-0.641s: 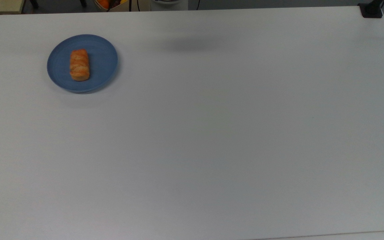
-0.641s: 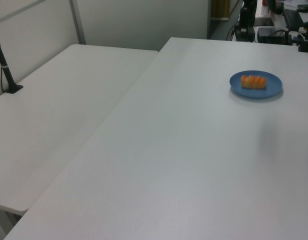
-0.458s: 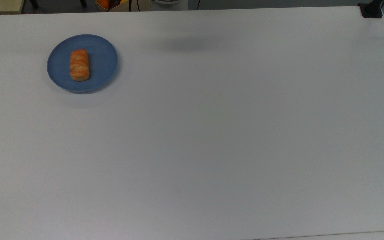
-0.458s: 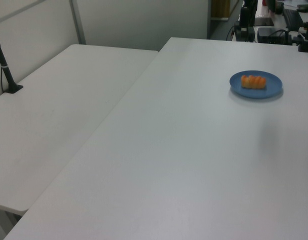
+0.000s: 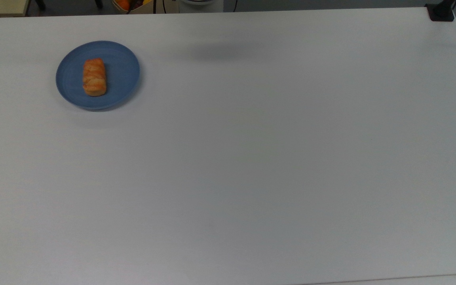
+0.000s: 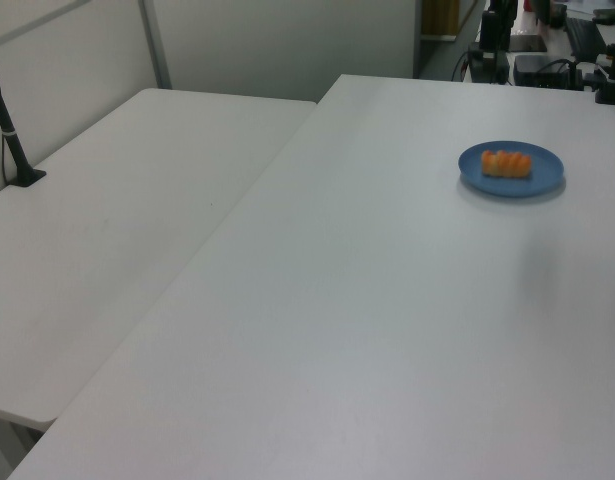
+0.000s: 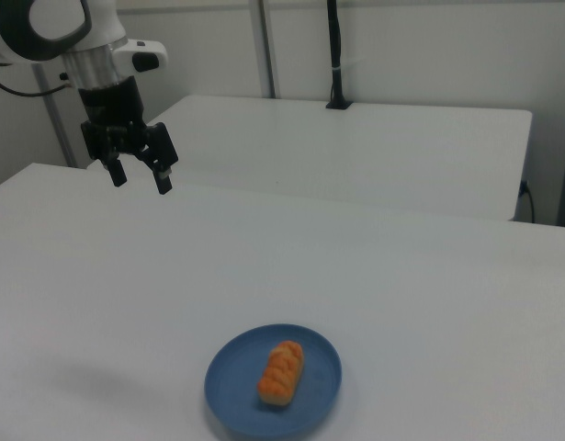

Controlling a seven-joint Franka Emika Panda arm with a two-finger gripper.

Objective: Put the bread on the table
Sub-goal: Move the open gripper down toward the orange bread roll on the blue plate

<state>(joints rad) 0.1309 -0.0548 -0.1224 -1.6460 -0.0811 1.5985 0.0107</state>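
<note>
Nothing on the table has shifted since the earlier frames; only the soft grey shadow near the far edge in the top view has drifted a touch toward the top view's left, while the bread and the blue plate sit exactly as before.

Bread lies on the plate, slightly off the plate's middle toward the top view's left, its long axis running from the far edge toward the near edge in that view; its glazed, ridged top faces up; it touches nothing but the plate. Plate rests flat on the white table, near the far edge and toward the top view's left; in the left view the plate and bread sit toward the left view's upper right, and in the right view the plate and bread sit low and centre.

Gripper hangs in the air in the right view's upper left, well apart from the bread and well above the table; its 2 dark fingers are spread with a plain gap between them and hold nothing; the white arm rises above it.

A 2nd white table stands just beside the main one; a black post stands on its far side in the right view; a dark clamp sits at the table corner in the top view's upper right.
</note>
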